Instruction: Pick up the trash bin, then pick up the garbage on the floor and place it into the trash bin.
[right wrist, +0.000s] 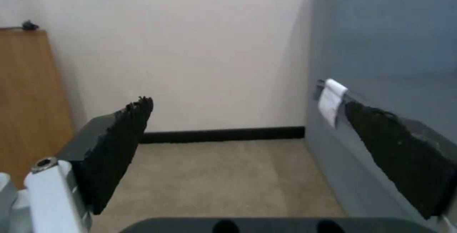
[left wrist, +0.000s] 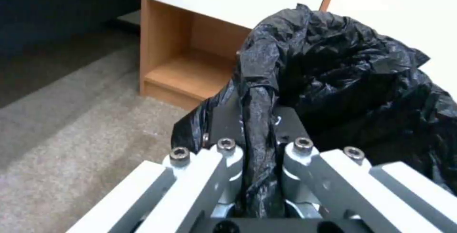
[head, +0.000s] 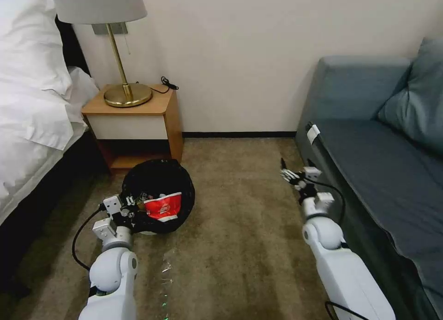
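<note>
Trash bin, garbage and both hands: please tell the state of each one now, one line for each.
trash bin: bag-lined, rim gripped by the left hand.
red-and-white cup: crushed, inside the trash bin.
left hand: shut on the trash bin's rim.
right hand: open, holding nothing, beside the sofa.

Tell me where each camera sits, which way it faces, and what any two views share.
Head: high on the robot, looking down at the carpet; both arms show, left gripper at the trash bin, right gripper beside the sofa.
Left wrist: looks along its fingers, pinched on the bin's black bag, toward the nightstand.
Right wrist: looks between its open fingers toward the wall.
Shared: nightstand, carpet, wall.
</note>
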